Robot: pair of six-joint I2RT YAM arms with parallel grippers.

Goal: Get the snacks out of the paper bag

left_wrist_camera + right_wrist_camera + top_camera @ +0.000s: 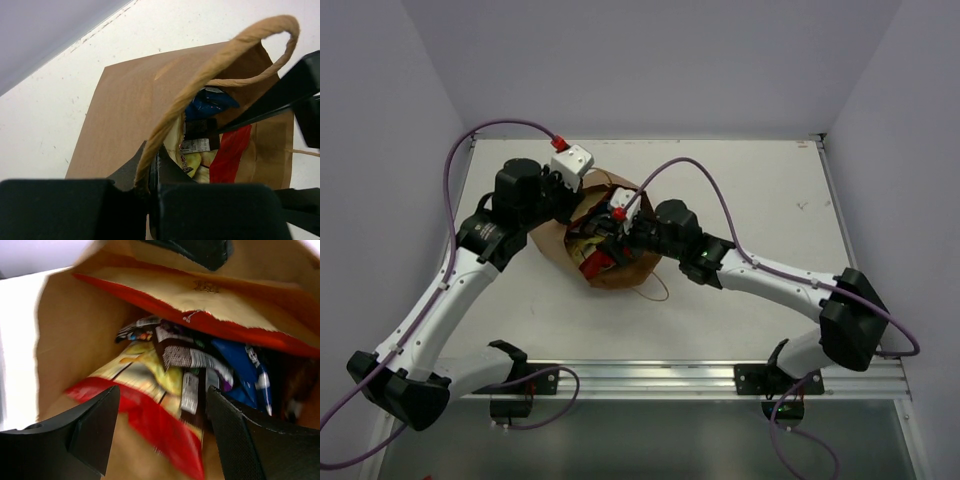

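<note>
Mid-frame on the white table [770, 190] sits a brown kraft paper bag [552, 246], its twine loop handle [220, 55] pinched in the clenched left gripper [152, 186]. The right gripper [162, 390] hangs spread wide in the bag's mouth, over glossy red, yellow and blue snack packets [150, 375] inside.

Right gripper [162, 402]: jaws spread wide, both black fingers [85, 435] low in frame, inside the mouth of the paper bag [65, 340]. Between the fingers lies a red-and-yellow chip bag [150, 405]. Above it sits a dark wrapper [182, 356], and a blue bag [240, 370] lies to its right. A cream bag with a red edge [200, 302] spans the top. A strip of white counter [15, 340] shows at the left.
</note>
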